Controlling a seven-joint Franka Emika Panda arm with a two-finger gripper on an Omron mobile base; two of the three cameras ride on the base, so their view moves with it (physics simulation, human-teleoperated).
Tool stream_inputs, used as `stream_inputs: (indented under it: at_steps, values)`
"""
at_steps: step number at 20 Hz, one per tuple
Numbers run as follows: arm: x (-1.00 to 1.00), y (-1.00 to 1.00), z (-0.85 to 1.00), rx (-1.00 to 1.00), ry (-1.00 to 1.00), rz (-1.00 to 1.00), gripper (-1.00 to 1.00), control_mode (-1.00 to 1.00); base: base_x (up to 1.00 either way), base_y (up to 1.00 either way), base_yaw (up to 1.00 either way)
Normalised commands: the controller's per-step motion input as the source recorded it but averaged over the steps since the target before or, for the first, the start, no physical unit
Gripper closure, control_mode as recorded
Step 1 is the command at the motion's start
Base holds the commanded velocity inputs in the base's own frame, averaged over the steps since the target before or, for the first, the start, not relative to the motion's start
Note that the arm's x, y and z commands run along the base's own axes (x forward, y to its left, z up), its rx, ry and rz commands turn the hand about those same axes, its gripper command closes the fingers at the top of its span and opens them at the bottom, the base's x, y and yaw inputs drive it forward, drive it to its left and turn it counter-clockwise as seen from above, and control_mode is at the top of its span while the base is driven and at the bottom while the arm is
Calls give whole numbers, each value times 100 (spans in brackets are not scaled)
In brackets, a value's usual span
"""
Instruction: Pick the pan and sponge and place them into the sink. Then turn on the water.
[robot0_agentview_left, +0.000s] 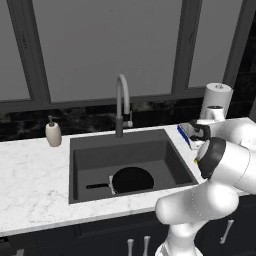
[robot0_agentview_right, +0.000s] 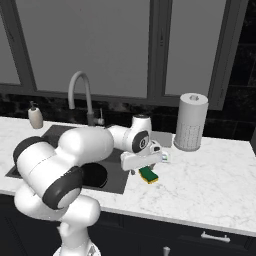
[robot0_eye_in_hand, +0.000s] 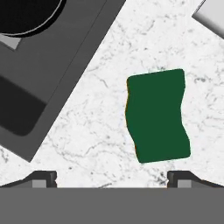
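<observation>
Claw (robot0_eye_in_hand: 112, 177) hangs over the counter (robot0_eye_in_hand: 96, 131) w/ jaws wide apart, nothing between them, tips showing at the bottom corners of the hand view. Sponge (robot0_eye_in_hand: 156, 116) lies just ahead of the tips, green side up, flat on the marble, nearer the right-hand tip than centred. From the right base view it's the sponge (robot0_agentview_right: 149, 174) sitting near the sink's right rim, about midway between the counter's front and back edges, claw (robot0_agentview_right: 142, 167) directly above it.

Handling, my read: sponge is light, soft, will squash under the pads, not slippery, not fragile. Best hold is across the short width, pads on the two long wavy edges; claw prob. needs to shift over so it centres first.

Pan (robot0_agentview_left: 132, 179) is already in the sink (robot0_agentview_left: 80, 150), flat on the basin floor toward the front, handle pointing left. Faucet (robot0_agentview_left: 122, 102) stands at the back rim, no stream visible, so water looks off.

Count: 1 sponge, 1 pan, 1 sink, 1 faucet. Also 1 soap bottle (robot0_agentview_left: 53, 133) left of the sink at the back, 1 paper-towel roll (robot0_agentview_right: 191, 121) right of it at the back.
</observation>
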Motion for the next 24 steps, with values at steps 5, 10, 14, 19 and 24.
stream_inputs:
  at_steps: [5, 10, 14, 19, 24]
  values:
    - [34, -6, -14, 1, 0, 0, -100, -100, 0, 0, 0]
    - [23, -16, -29, 6, 0, 0, -100, -100, 0, 0, 0]
    - [17, -13, -29, 5, 0, 0, -100, -100, 0, 0, 0]
    - [23, -7, -27, 3, 0, 0, -100, -100, 0, 0, 0]
    - [16, -1, -35, 0, -1, 0, -100, -100, 0, 0, 0]
